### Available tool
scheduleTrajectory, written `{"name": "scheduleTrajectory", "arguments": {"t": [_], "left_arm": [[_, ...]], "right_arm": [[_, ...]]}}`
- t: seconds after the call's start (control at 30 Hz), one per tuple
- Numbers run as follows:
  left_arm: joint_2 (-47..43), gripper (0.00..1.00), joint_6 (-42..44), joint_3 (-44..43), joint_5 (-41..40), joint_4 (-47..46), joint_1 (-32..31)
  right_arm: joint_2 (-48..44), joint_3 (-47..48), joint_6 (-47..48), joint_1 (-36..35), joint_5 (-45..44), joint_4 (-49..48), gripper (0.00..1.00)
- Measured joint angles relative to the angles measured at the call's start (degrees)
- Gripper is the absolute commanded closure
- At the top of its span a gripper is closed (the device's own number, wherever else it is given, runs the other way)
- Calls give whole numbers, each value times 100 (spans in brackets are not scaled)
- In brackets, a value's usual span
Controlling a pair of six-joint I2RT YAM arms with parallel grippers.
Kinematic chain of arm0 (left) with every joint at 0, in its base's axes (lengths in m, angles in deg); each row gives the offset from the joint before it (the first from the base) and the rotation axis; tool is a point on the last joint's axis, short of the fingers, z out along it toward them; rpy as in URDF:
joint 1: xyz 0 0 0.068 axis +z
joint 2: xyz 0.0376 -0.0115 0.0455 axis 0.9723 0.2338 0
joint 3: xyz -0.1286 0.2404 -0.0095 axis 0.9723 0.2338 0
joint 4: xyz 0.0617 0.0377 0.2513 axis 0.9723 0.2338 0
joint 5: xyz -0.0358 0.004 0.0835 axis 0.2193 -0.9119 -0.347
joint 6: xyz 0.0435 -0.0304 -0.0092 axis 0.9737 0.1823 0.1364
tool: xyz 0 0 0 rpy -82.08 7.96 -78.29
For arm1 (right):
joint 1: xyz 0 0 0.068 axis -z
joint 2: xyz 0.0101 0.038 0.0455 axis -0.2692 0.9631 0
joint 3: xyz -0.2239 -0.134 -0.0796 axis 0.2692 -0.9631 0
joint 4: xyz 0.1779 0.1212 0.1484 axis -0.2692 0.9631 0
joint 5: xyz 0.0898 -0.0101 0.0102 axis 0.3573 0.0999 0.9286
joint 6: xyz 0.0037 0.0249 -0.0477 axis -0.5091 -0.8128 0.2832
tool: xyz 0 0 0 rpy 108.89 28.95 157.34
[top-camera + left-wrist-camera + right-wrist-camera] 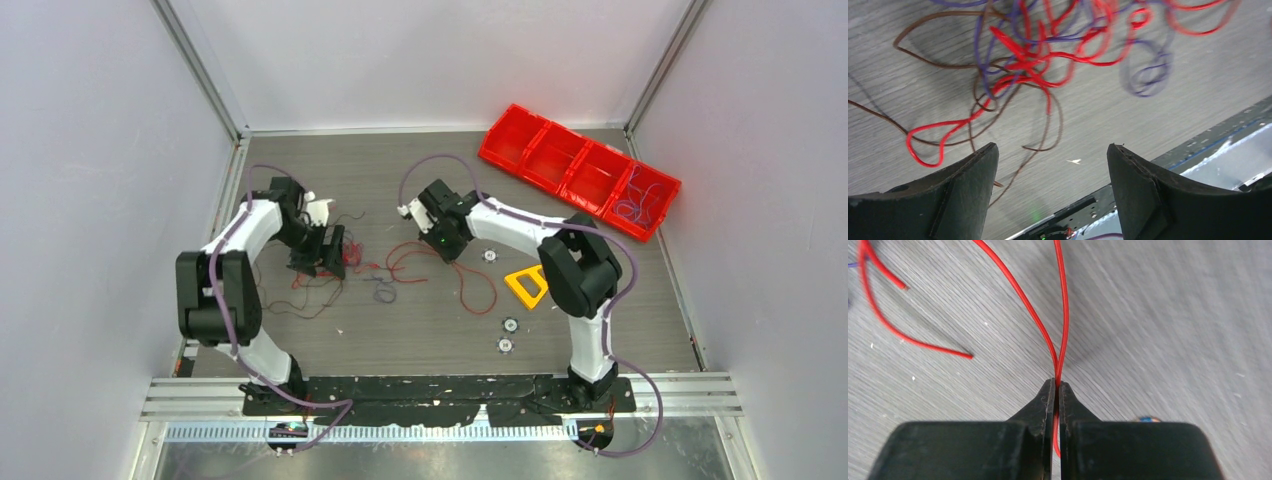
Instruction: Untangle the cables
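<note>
Tangled on the grey bench [420, 330], roughly midway between the 2 arms: the cables [372, 272], a loose clump of thin, curly strands in red, purple and dark brown. From the left wrist, the same clump [1033, 60] as an overlapping knot, with 1 purple ring lying a little apart to the right and brown loops trailing toward the camera.

Left claw [322, 258] low over the bench at the left edge of the tangle. Spread wide [1053, 150], nothing between its 2 black fingers [968, 190]. Brown and red loops just beyond the tips, none of them gripped.

Right claw [446, 252] at the right side of the tangle. Closed tight [1057, 386] on the red cable [1064, 315]: 2 runs of it pinched together between the fingertips, then fanning apart across the bench beyond. Off to the left in that view, 1 more curved red strand flat on the surface with 2 loose ends.

At the back right, set at an angle: a red tray [512, 140] of 4 compartments, purple wire coiled in the one nearest the right wall. Beside the right arm, a yellow triangle [525, 285] flat on the bench, with 3 small round discs [490, 255] scattered near it.
</note>
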Motion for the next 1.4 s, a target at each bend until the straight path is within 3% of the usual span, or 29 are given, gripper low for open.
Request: {"name": "scheduleTrajectory", "arguments": {"t": [0.17, 0.37, 0.73, 0.93, 1.03, 1.3, 1.4], "left_arm": [[706, 22, 68, -9, -612, 7, -28], [750, 24, 131, -70, -909, 2, -24], [876, 27, 282, -68, -1209, 9, -24], [909, 27, 282, -68, -1285, 9, -20], [916, 29, 282, -68, -1322, 7, -20], [922, 56, 304, 11, -1504, -17, 11], [922, 60, 339, 87, -1611, -22, 125]], "right_arm": [[-669, 122, 372, 282, -225, 234, 95], [-1390, 1067, 765, 791, -278, 326, 95], [-1620, 2916, 892, 1882, 186, 1093, 95], [-1611, 4905, 846, 2365, 225, 1405, 95], [-1709, 5469, 778, 2577, 210, 1255, 95], [-1987, 5519, 570, 3123, 107, 831, 95], [-1985, 5488, 522, 3379, 31, 654, 95]]}}
